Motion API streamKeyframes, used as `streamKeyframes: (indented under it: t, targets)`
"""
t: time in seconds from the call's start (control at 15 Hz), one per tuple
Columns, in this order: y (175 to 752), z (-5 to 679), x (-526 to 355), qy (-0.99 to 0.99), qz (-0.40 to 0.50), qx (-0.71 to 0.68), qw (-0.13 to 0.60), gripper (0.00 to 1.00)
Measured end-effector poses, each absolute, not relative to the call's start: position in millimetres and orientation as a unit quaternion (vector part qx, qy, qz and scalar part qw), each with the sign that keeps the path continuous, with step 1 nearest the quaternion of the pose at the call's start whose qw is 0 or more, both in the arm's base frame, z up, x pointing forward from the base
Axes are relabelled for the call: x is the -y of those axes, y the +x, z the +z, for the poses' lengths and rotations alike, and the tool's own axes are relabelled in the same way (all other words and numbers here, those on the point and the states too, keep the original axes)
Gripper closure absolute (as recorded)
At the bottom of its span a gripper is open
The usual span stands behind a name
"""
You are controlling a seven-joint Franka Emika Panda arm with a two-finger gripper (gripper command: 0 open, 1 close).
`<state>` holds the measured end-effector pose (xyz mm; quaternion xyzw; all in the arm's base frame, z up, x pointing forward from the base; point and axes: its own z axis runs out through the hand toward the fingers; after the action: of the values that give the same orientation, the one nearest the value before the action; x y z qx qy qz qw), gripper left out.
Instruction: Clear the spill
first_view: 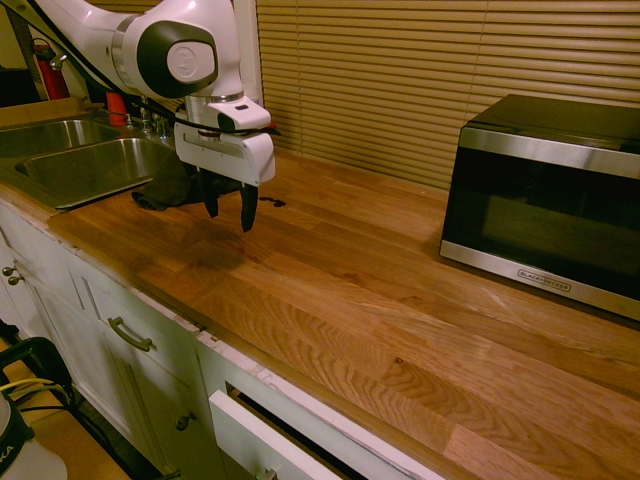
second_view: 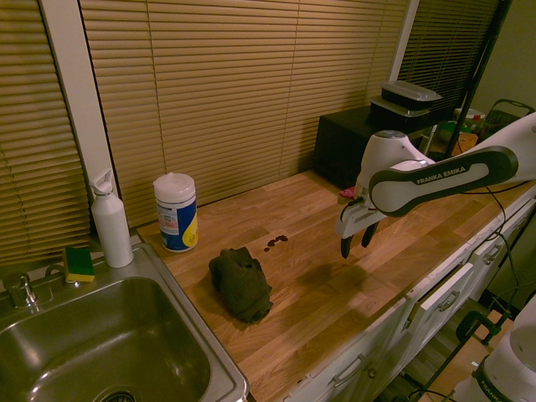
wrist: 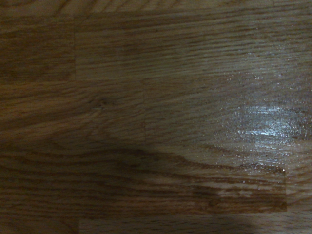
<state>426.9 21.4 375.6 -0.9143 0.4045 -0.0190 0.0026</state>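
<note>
So the gripper (second_view: 358, 244) is hanging above bare wooden counter (first_view: 400, 320) with its 2 fingers spread apart and nothing between them. The spill (second_view: 275, 243), a little cluster of dark drops, sits on the counter between the gripper and the crumpled dark cloth (second_view: 241, 283), just beside the cloth but not touching it as far as I can tell. Looks to me like the very start: nothing has been picked up yet. Next move, I'd guess, is to go over to the cloth, come down on its bunched top, pinch it, then drag it across the drops.

Room-wise it's pretty comfy. The sink (second_view: 100, 352) edge is close on the cloth's far side from the arm, and a wipes tub (second_view: 176, 212) stands near the blinds. The microwave (first_view: 545, 200) is well apart. The wrist view shows only wood grain.
</note>
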Motion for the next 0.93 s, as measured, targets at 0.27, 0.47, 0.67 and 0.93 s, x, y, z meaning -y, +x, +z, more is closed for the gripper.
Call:
streamKeyframes:
  t: [0.27, 0.47, 0.67, 0.93]
  targets:
    - [428.7, 378.3, -37.1, -0.916, -0.025, -0.399, 0.023, 0.00]
    - [428.5, 390.2, -71.5, -0.924, -0.038, -0.379, 0.041, 0.00]
    - [433.3, 409.3, -112.7, -0.927, -0.059, -0.367, 0.053, 0.00]
    - [441.9, 422.7, -172.8, -0.927, -0.076, -0.361, 0.067, 0.00]
